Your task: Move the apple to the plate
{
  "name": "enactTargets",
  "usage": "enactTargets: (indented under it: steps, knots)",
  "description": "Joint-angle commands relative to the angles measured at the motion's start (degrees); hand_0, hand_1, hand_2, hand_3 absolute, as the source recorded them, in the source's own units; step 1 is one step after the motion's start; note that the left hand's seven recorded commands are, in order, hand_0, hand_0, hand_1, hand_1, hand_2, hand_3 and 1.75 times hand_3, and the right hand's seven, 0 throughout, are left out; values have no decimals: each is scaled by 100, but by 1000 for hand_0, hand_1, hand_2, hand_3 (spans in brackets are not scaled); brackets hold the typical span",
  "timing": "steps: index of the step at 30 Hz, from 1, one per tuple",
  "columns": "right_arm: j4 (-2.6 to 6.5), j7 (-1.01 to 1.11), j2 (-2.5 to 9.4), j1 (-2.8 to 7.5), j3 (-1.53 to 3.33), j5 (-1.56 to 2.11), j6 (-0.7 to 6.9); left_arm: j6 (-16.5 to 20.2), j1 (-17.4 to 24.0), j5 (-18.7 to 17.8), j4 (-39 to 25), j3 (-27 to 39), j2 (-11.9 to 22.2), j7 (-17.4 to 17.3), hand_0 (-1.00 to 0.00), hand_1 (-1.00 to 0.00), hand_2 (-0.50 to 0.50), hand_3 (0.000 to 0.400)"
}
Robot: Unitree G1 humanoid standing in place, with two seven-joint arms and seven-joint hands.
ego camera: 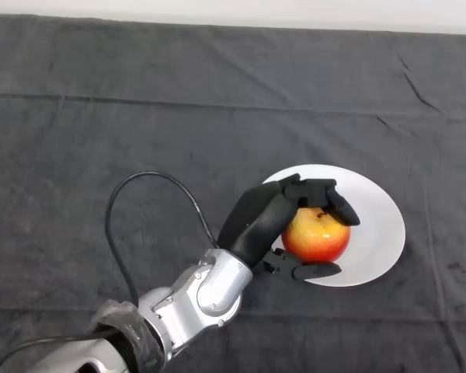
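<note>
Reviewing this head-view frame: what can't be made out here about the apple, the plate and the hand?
- Head view: whether the red-yellow apple rests on the round white plate or is held just above it; its underside is hidden.
- Head view: the plate's left rim, covered by the black left hand and the apple.
- Head view: the palm's contact with the apple, hidden behind the curled fingers.

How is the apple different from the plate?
The apple is red and yellow; the plate is plain white. The apple is a ball shape, while the plate is wide and flat. The apple is wrapped by the black left hand, its fingers and thumb curled round it; the plate just lies on the dark cloth. Both look round from above, and the apple is over the plate.
</note>
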Motion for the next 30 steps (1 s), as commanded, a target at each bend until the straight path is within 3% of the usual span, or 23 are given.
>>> enactTargets:
  steps: [1, 11, 30]
  knots:
    - [405, 8, 747, 277, -26, -1, 339, -12, -527, -105, 150, -219, 10, -102, 0, 0, 0, 0]
    - [406, 7, 746, 277, -31, -7, 339, -71, -557, -345, -121, 223, 371, -261, 0, 0, 0, 0]
    - [393, 6, 749, 281, -32, -10, 347, -624, 284, -463, -1122, 1672, 1664, -117, 0, 0, 0, 0]
